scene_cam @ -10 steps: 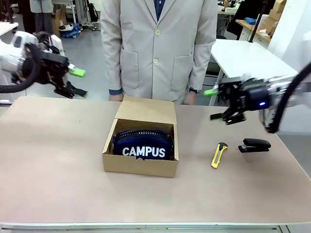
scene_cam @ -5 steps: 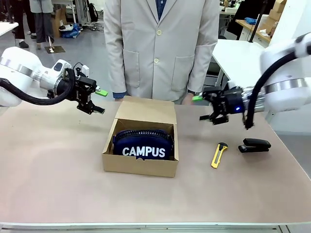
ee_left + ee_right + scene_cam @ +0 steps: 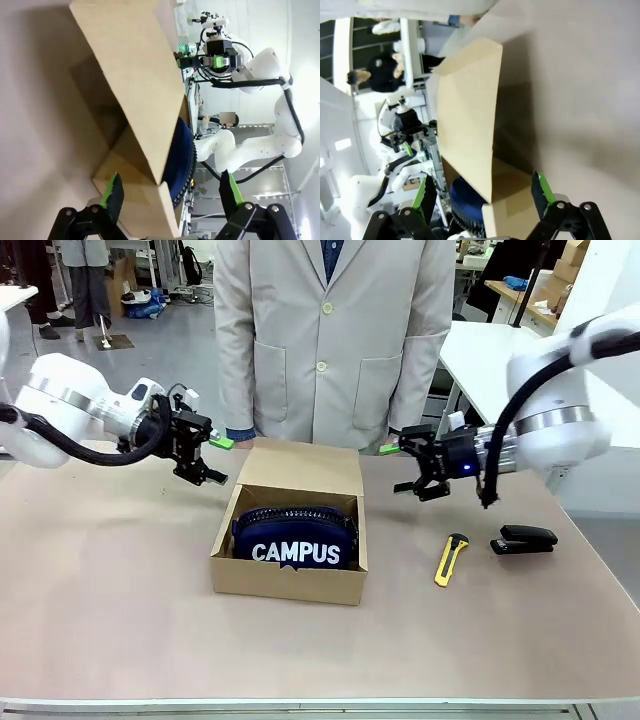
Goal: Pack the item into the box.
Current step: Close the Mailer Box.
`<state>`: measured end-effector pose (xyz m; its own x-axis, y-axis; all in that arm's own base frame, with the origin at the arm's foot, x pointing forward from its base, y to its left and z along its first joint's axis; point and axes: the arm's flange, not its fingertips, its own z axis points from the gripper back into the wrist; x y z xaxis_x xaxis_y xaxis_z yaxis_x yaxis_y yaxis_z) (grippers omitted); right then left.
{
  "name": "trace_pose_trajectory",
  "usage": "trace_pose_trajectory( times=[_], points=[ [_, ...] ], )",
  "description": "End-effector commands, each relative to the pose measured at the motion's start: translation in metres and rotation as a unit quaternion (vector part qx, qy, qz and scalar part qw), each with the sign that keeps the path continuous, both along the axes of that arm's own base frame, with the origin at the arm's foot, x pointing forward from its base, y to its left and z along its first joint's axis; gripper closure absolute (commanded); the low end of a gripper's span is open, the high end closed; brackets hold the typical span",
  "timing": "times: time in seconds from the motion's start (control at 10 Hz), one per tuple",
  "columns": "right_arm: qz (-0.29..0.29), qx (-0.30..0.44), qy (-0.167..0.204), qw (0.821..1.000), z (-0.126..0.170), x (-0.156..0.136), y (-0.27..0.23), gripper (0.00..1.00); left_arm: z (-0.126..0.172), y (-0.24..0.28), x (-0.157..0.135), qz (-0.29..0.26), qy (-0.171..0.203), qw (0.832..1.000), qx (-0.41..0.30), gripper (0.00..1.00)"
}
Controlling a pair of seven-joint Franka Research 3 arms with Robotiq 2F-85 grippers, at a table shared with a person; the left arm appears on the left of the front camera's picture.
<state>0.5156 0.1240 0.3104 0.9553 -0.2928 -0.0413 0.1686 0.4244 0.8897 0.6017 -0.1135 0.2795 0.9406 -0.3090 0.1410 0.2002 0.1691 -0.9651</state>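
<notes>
ok so the pouch point(image 3: 292, 540) is in the box point(image 3: 285, 585) on the surface point(image 3: 120, 620), lid point(image 3: 305, 470) up at the far side, my left fingers point(image 3: 222, 443) and right fingers point(image 3: 388, 449) both spread open and empty flanking it, so I reckon an uneven push skids the box or buckles the lid.

Grey floor point(image 3: 140, 340) behind; white table point(image 3: 475, 355) at right; bright indoor light.

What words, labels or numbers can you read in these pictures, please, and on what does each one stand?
"CAMPUS": white capitals on the navy pouch, which lies in the open cardboard box.
Nothing else can be read: the box's sides are plain, and any marks on the yellow utility knife or the black stapler are too small to tell.
</notes>
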Motion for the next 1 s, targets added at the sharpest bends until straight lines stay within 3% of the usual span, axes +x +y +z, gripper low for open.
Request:
trace_pose_trajectory(
  times=[0.0, 0.4, 0.8, 0.9],
  points=[
    [0.031, -0.002, 0.006, 0.999, -0.021, 0.032, 0.014, 0.00, -0.003, -0.006, 0.024, 0.007, 0.013, 1.000, -0.009, 0.00],
    [0.078, 0.063, 0.014, 0.995, -0.061, 0.049, 0.044, 0.00, -0.028, -0.024, 0.039, -0.016, 0.004, 0.999, -0.050, 0.00],
    [0.088, 0.124, 0.030, 0.988, -0.062, 0.046, 0.045, 0.00, -0.033, -0.035, 0.043, -0.040, -0.009, 0.996, -0.074, 0.00],
    [0.086, 0.126, 0.028, 0.988, -0.063, 0.047, 0.044, 0.07, -0.033, -0.036, 0.043, -0.039, -0.010, 0.996, -0.080, 0.00]
  ],
)
